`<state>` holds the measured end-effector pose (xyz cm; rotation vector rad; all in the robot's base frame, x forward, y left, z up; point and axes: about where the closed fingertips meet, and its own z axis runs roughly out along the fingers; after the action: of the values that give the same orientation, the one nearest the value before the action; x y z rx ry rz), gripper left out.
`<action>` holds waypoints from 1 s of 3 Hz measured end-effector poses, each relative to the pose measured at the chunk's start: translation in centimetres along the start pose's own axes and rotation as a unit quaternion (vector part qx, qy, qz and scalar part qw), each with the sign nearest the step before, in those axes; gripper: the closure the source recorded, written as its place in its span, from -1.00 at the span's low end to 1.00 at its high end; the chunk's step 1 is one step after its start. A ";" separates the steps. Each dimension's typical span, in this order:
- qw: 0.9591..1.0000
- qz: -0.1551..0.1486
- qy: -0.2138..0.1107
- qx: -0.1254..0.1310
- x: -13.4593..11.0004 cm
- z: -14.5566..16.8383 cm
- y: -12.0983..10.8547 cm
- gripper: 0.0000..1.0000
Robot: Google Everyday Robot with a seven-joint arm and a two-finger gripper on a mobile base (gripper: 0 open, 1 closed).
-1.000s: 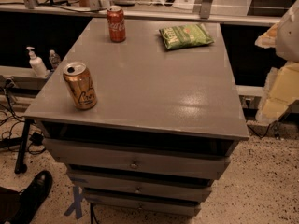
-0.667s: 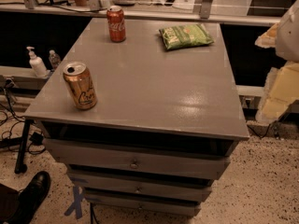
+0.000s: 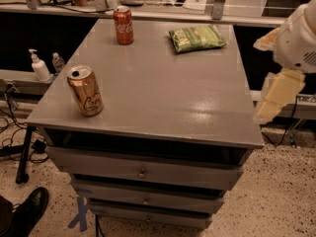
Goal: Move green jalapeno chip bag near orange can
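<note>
While the claw (image 3: 277, 94) hangs right of the worktop (image 3: 163, 98), wide open, it should descend squarely onto the far-right green jalapeno chip bag (image 3: 197, 37), well apart from the orange can (image 3: 85, 90).

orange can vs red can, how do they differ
The orange can is golden with dark script; the red can is red with white script. The orange can stands near the front left corner of the table; the red can stands at its far edge. Both are upright drink cans. The gripper hangs off the right side, touching neither.
</note>
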<state>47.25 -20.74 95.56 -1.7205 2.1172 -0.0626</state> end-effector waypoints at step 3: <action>0.985 0.035 -0.140 0.095 -7.5 9.4 -15.0 -1.00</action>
<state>65.54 -15.16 93.41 -1.4519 1.8976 -0.0011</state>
